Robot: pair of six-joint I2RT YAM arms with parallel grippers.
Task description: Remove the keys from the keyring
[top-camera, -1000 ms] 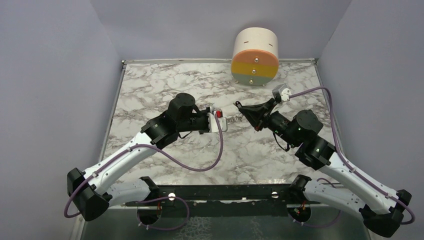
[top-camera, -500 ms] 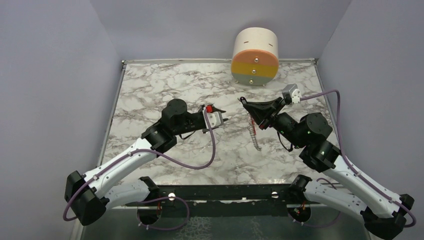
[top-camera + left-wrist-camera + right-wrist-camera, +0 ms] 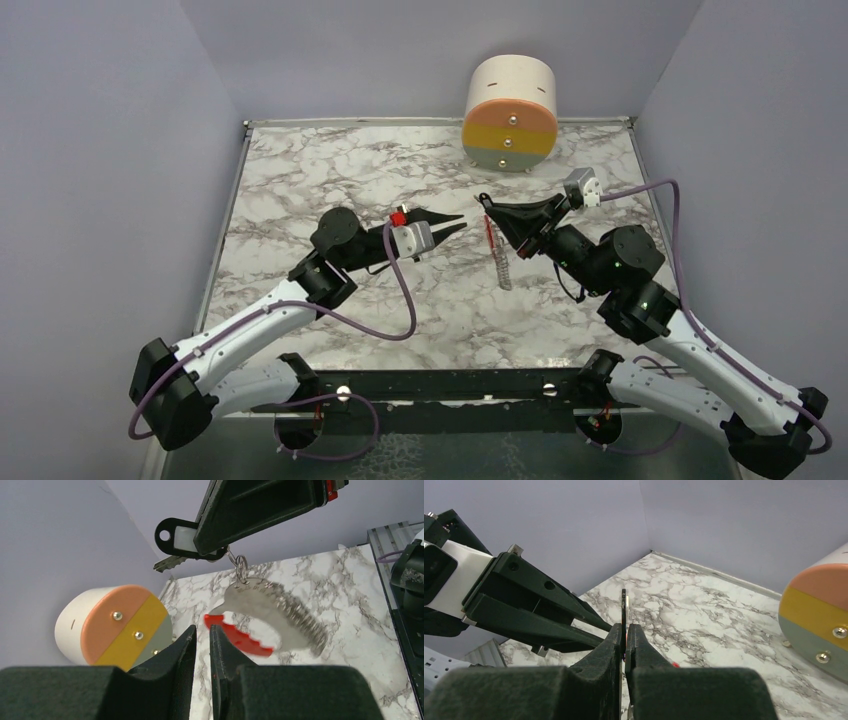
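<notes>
My right gripper (image 3: 487, 208) is shut on a black key tag (image 3: 175, 535), which stands edge-on between its fingertips (image 3: 616, 630). A plain key (image 3: 167, 562) pokes out beside the tag. Below it hangs the keyring (image 3: 241, 562), a tiny thin loop. From the loop dangle a red curved piece (image 3: 237, 636) and a silvery jagged strip (image 3: 285, 611), seen from above as a hanging strip (image 3: 500, 262) over the table. My left gripper (image 3: 463, 221) points at them from the left, apart from them. Its fingers (image 3: 187, 642) show a narrow gap that holds nothing.
A cream cylinder with orange, yellow and grey bands (image 3: 510, 112) lies on its side at the back of the marble table (image 3: 300, 180). Lilac walls close in the left, right and back. Purple cables loop off both arms.
My left gripper has risen and turned. The right gripper has shifted right with the tag, and the pieces now dangle free and swing below it.
</notes>
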